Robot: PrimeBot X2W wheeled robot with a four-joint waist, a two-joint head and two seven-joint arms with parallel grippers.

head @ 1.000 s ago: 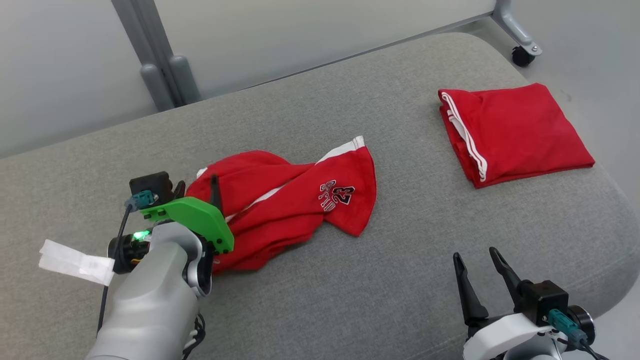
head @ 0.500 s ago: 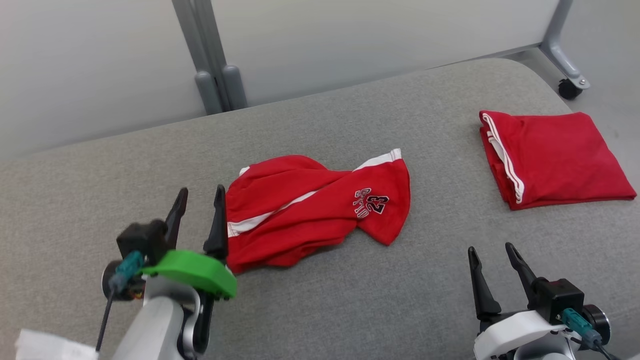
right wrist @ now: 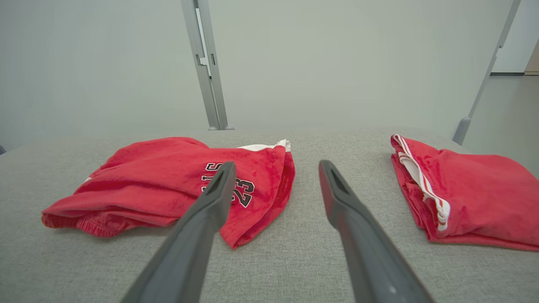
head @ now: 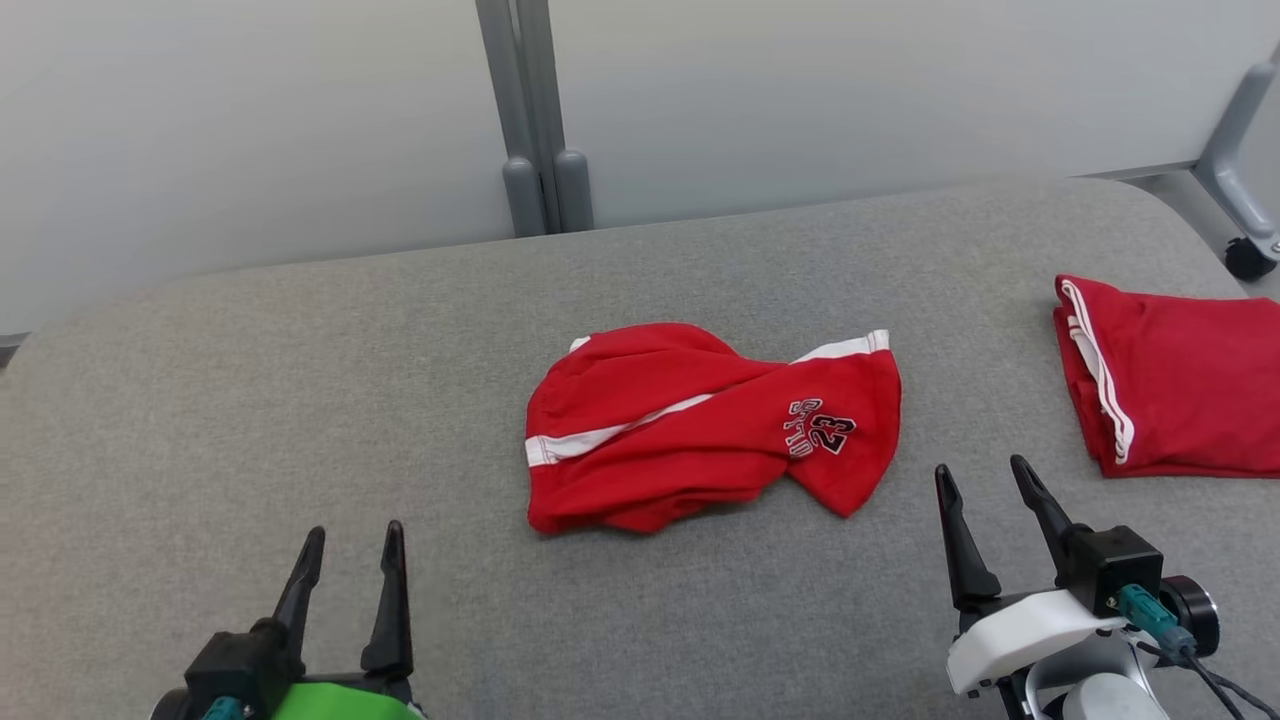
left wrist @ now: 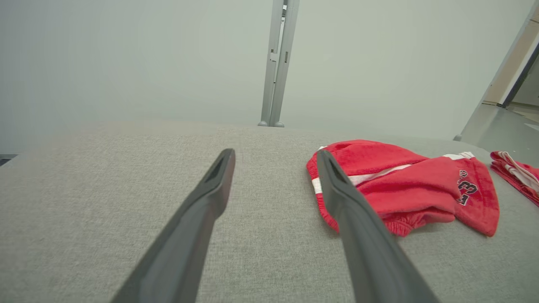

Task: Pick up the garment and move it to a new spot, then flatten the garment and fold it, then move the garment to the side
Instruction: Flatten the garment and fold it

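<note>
The garment [head: 700,430] is a pair of red shorts with white stripes and a "23" print, lying crumpled in the middle of the grey padded table [head: 300,400]. It also appears at the right of the left wrist view [left wrist: 404,189] and at the left of the right wrist view [right wrist: 168,181]. My left gripper [head: 350,540] is open at the lower left, well short of the cloth. At the lower right my right gripper [head: 985,475] stands open, just right of the garment's hem. Neither holds anything.
A second red garment [head: 1170,380], folded, lies at the table's right edge, also in the right wrist view [right wrist: 463,189]. Grey partition posts [head: 535,120] stand behind the table against a pale wall. A caster leg [head: 1250,250] is at the far right.
My left gripper has let go of the garment and drawn back to the lower left. The head camera has swung, shifting the whole picture rightward. The right gripper has moved a little and risen slightly.
</note>
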